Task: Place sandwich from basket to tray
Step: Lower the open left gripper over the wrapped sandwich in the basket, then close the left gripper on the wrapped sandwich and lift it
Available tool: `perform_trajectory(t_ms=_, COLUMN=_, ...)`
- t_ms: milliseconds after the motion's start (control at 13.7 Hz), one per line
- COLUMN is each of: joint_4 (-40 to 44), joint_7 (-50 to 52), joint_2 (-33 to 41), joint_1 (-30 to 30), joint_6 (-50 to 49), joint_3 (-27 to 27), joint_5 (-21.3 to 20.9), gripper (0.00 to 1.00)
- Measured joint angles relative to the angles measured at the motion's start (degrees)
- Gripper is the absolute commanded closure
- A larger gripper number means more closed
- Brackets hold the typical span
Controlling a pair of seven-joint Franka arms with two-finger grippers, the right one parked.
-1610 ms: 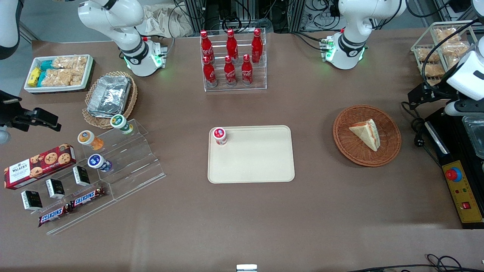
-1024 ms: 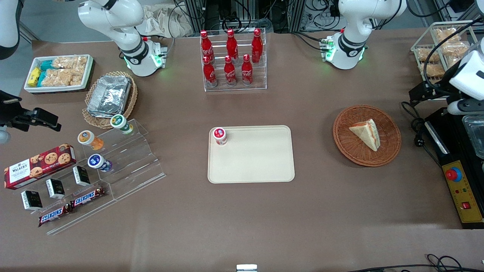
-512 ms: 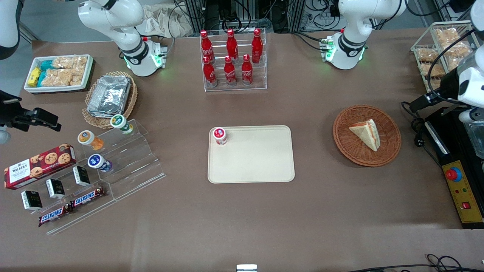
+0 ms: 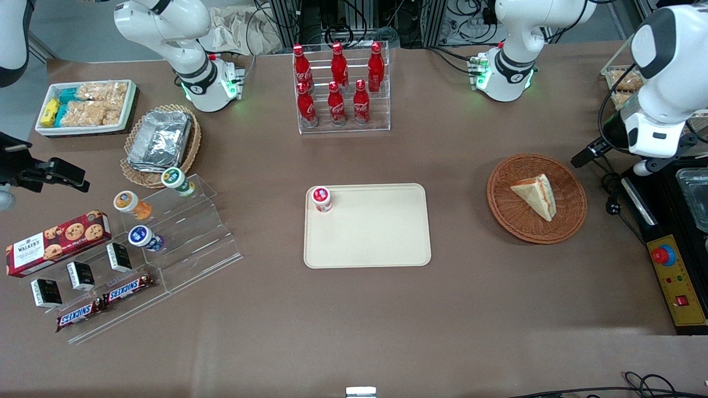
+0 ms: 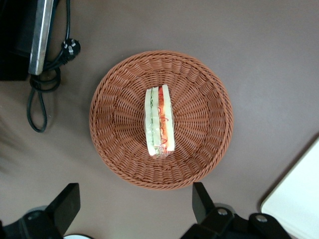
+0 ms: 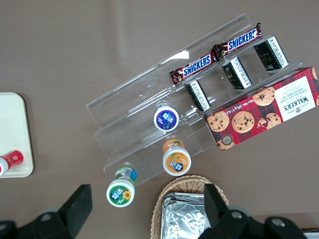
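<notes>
The sandwich [image 4: 535,195] is a pale bread wedge with red and green filling. It lies in the round reddish-brown basket [image 4: 569,218]. The left wrist view looks down on the sandwich [image 5: 159,120] in the middle of the basket [image 5: 199,84]. My left gripper [image 4: 586,153] hangs above the table beside the basket, toward the working arm's end; its fingers [image 5: 66,205] are spread wide and empty. The gripper [image 5: 133,204] touches nothing. The beige tray [image 4: 381,243] lies mid-table, and its corner [image 5: 299,204] shows in the wrist view.
A small red-lidded cup [image 4: 321,198] stands on a tray corner. A black control box [image 4: 672,265] and cables [image 4: 611,190] lie beside the basket. A rack of red bottles [image 4: 338,88] stands farther from the camera. Snack displays [image 4: 138,249] sit toward the parked arm's end.
My left arm has swung in from the table's edge toward the basket, and the gripper now hangs close beside it. The sandwich, basket and tray have not moved.
</notes>
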State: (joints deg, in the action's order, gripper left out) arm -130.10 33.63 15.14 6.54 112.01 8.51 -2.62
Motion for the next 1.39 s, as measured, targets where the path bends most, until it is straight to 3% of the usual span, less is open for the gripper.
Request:
perform_trajectory(t_ms=439, joint_4=-10.71, joint_7=3.64, joint_2=-1.43, joint_1=0.01, joint_6=12.71, joint_3=-0.02, joint_5=0.00, gripper=0.00)
perform_trajectory(t_ms=1390, joint_4=-17.34, joint_7=6.35, joint_2=-11.42, joint_1=0.02, joint_6=28.87, joint_3=-0.04, joint_5=0.00, gripper=0.00)
